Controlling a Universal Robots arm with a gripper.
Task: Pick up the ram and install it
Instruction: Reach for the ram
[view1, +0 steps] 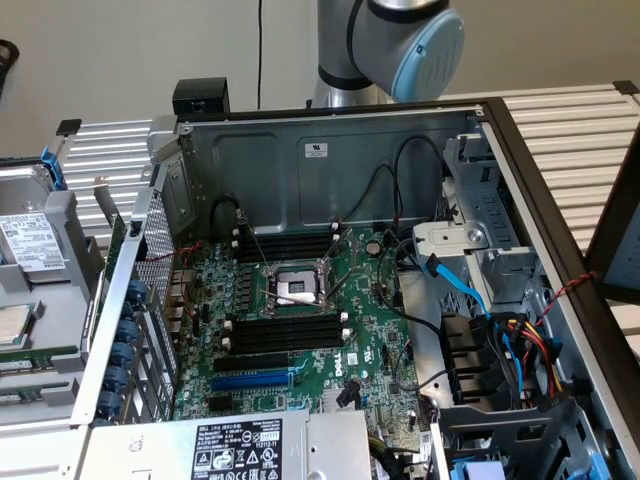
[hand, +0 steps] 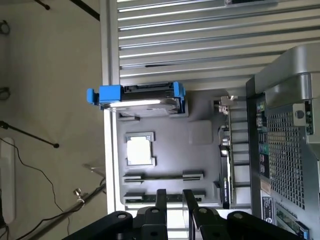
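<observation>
Jaws (parted) near ram (hand: 162, 176), edge-up

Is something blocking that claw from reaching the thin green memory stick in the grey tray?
Nothing visible does. The open gripper hangs above the ram, which sits in the grey plastic tray, with clear air between.

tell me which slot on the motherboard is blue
The slot closest to the white-labelled box. The memory slots on both sides of the CPU socket are black.
</observation>
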